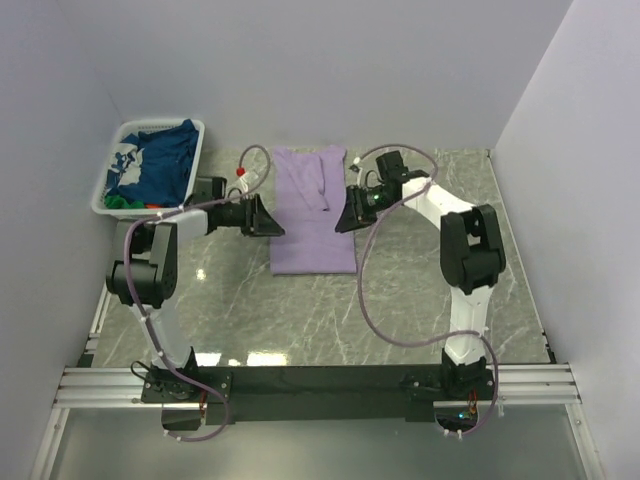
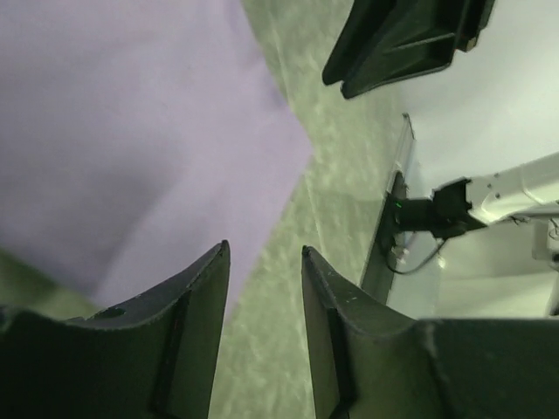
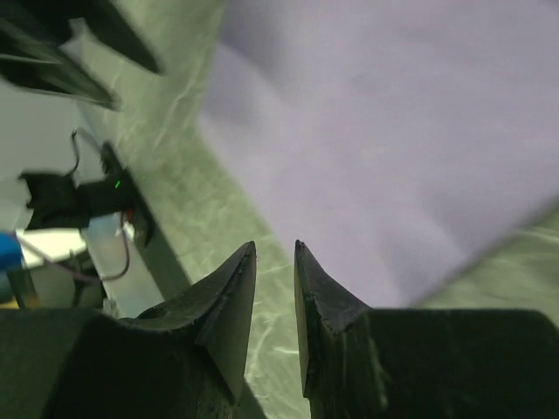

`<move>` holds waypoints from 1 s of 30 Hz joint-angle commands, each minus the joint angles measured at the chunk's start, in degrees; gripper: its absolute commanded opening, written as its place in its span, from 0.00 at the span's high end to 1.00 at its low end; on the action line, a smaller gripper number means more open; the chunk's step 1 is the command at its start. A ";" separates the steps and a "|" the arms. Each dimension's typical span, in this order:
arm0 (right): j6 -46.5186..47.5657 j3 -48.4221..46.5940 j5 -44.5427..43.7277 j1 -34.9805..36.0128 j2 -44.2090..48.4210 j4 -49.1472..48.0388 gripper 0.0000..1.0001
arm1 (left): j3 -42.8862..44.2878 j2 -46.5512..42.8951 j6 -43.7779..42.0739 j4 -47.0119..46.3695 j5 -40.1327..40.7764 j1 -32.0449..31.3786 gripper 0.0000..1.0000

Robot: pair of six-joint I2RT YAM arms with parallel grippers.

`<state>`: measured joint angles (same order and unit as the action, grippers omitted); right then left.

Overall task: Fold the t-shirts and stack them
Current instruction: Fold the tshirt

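The lavender-purple t-shirt lies on the table as a long folded strip, a sleeve turned over its top. It shows in the left wrist view and the right wrist view. My left gripper hovers at the shirt's left edge, open and empty. My right gripper hovers at the shirt's right edge, open a little and empty. A navy blue t-shirt with white print fills the basket, with green cloth and a bit of red cloth beneath.
The white slatted basket stands at the back left corner. The green marble tabletop runs forward to the black rail by the arm bases. Walls close in at left, back and right.
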<state>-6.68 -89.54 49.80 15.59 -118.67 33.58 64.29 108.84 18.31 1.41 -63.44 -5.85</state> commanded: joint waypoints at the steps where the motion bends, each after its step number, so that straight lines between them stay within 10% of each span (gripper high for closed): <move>1: -1.14 5.85 2.93 3.47 2.83 -4.75 0.68 | -6.36 -0.74 5.51 -6.50 -2.30 -2.32 0.56; 13: 0.08 10.61 1.53 3.13 -4.99 -2.57 0.70 | -10.77 7.45 5.35 -1.86 0.07 -0.84 0.59; 24: 28.95 17.79 -20.33 10.31 22.49 0.97 0.59 | -8.57 -15.74 -46.12 27.48 4.53 -0.56 0.56; 30: 44.88 30.45 -38.71 18.41 29.81 -10.79 0.48 | -19.19 -27.70 -67.51 19.09 17.46 -4.42 0.50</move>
<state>25.26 -65.21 24.58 31.40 -88.97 28.93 50.28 83.85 -31.29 21.63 -54.02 -7.99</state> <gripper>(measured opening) 0.517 0.489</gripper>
